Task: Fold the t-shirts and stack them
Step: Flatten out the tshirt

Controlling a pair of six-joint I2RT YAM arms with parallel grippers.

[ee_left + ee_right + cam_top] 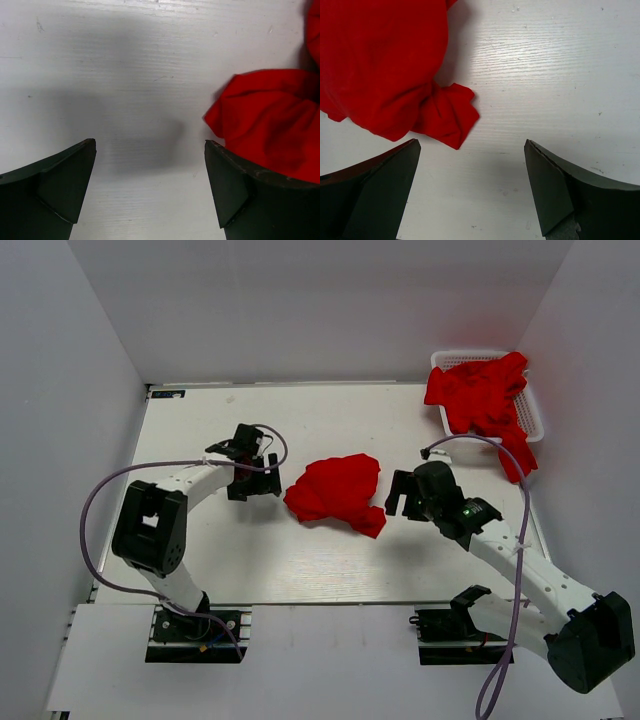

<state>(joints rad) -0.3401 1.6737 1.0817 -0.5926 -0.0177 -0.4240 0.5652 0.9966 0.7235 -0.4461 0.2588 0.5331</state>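
Note:
A crumpled red t-shirt (336, 493) lies in a heap on the middle of the white table. It also shows at the right of the left wrist view (272, 120) and at the upper left of the right wrist view (380, 65). More red t-shirts (482, 398) fill the white lattice basket (534, 418) at the back right, one hanging over its rim. My left gripper (262, 480) is open and empty just left of the heap. My right gripper (400, 502) is open and empty just right of the heap. Neither touches the cloth.
White walls close in the table on the left, back and right. The basket stands against the right wall. Purple cables loop over both arms.

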